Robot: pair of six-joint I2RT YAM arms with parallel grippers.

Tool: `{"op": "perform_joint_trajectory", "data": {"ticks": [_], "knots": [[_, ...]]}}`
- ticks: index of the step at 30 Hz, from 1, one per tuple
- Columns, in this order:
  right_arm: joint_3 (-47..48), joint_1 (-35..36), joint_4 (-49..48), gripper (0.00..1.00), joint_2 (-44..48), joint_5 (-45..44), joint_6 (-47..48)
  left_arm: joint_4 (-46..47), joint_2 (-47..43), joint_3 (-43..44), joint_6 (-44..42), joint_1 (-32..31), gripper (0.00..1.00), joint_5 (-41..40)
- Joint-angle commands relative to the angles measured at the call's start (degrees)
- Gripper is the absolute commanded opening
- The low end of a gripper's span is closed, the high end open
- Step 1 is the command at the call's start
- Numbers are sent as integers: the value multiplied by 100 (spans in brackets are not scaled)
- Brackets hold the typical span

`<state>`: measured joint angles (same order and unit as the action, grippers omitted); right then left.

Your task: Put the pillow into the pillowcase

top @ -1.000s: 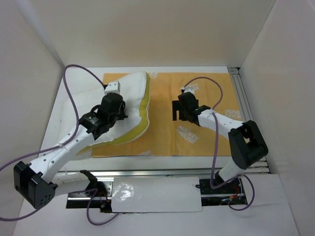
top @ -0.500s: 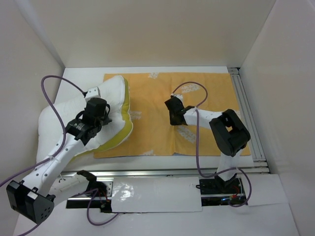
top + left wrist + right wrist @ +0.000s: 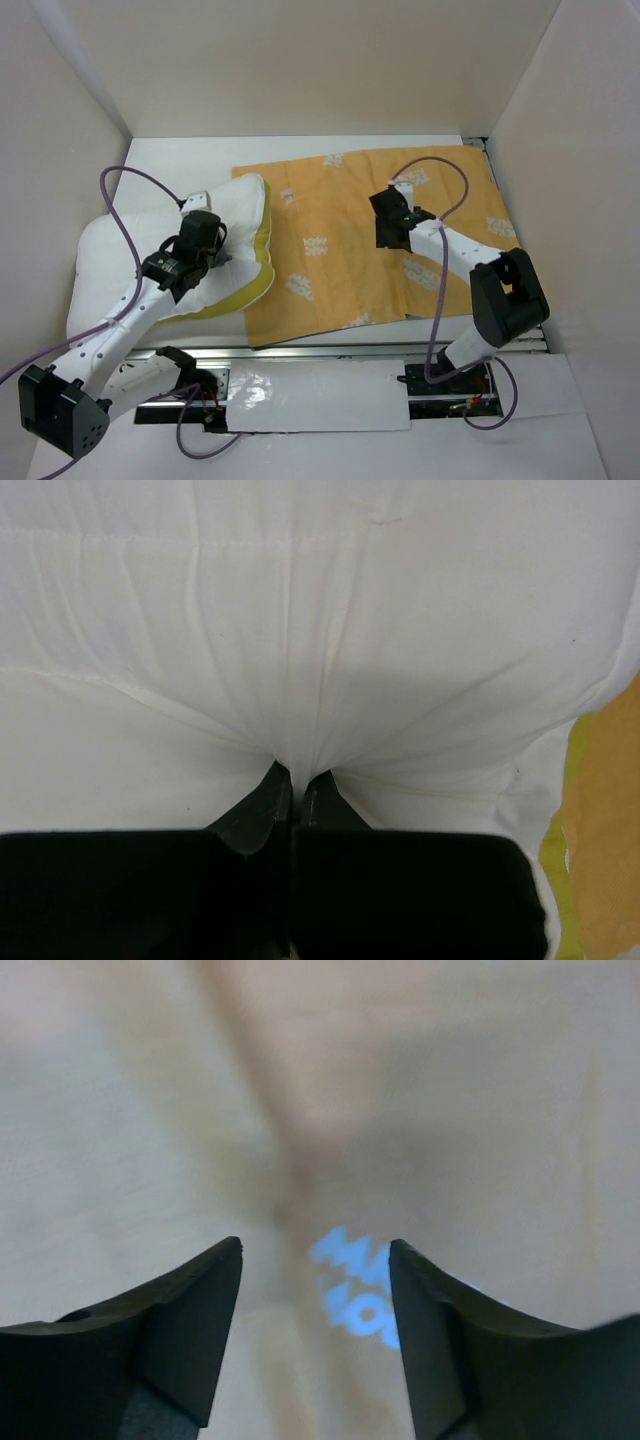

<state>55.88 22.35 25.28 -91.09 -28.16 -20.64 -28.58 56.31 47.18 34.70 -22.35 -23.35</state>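
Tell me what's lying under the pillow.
The left edge of the pillowcase goes under the yellow side of the pillow. White table shows around the rest. The pillow hides how far the cloth reaches underneath.

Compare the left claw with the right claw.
The left claw is shut, pinching the white pillow; the right claw stands open, gripping nothing. The left claw is at the pillow, the right claw above the orange pillowcase. Both point down at cloth.
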Motion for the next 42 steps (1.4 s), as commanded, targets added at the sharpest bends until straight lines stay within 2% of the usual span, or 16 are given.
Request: {"op": "perform_joint_trajectory", "data": {"ticks": [1, 6, 7, 10, 12, 17, 24, 32, 36, 42], "knots": [[511, 787, 39, 69, 469, -32, 411, 529, -33, -7, -42, 2, 0, -152], [837, 1692, -576, 74, 66, 1003, 781, 677, -33, -295, 99, 2, 0, -82], [950, 1981, -681, 74, -66, 1006, 833, 765, -33, -375, 151, 2, 0, 119], [1310, 2238, -945, 75, -646, 1006, 887, 1310, -33, -850, 159, 2, 0, 680], [1469, 2291, -1015, 75, -1006, 1198, 887, 1425, 54, -999, 160, -58, 0, 911], [1601, 2449, -1403, 75, -1507, 1708, 887, 1495, 406, -1325, 389, -278, 0, 736], [1786, 2555, -1341, 78, -1991, 1586, 939, 1487, 775, -1439, 679, -568, 0, 472], [1734, 2442, -1166, 80, -2106, 1130, 615, 1180, 583, -1439, 784, -569, 0, 130], [1558, 2231, -1043, 76, -2106, 866, 430, 1074, 582, -1492, 784, -569, 0, 6], [1435, 2037, -990, 60, -1834, 795, 324, 985, 933, -1492, 890, -516, 0, -73]]}}
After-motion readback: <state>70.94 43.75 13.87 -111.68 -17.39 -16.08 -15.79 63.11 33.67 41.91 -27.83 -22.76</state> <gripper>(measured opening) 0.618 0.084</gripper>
